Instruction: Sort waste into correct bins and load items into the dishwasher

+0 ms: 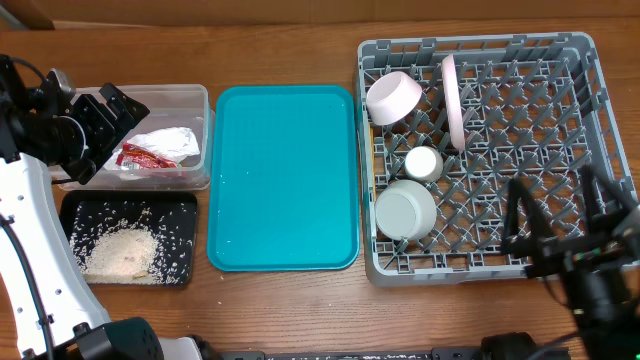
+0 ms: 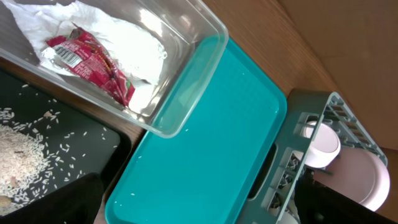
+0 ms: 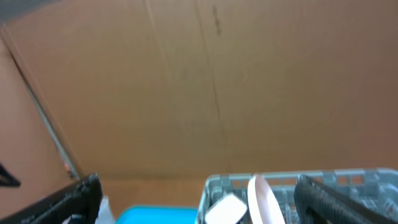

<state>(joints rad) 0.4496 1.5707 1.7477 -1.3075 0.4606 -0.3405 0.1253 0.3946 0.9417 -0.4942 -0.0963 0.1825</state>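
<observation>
Fingers spread wide and empty, my left gripper [image 1: 110, 138] hangs over the left end of the clear tub [image 1: 195, 100]. Inside the tub, the red snack wrapper [image 2: 87, 62] lies on top of the crumpled white napkin [image 2: 134, 43]. Just in front of the tub sits the black tray [image 1: 180, 205], which holds the rice grains [image 1: 120, 250]: a heap towards its near left, with loose grains scattered around it. The teal tray [image 1: 285, 175] lies bare between these bins and the grey dish rack [image 1: 590, 100], all on the wooden table [image 1: 300, 40].

My right gripper [image 1: 553, 195] is also opened wide with nothing between its fingers, and it hangs over the near right part of the rack. Its wrist camera mostly shows a cardboard wall [image 3: 199, 81], with the rack's top edge, some dishes and part of the teal tray at the bottom.

All four dishes are in the rack's left part. The pink bowl [image 1: 393, 97] lies tilted in the far left corner. The pink plate [image 1: 454, 100] stands on edge just to its right. The cream cup [image 1: 423, 162] sits between the pegs nearer me, and the grey-white bowl [image 1: 405, 210] is just beside it at the near left.
</observation>
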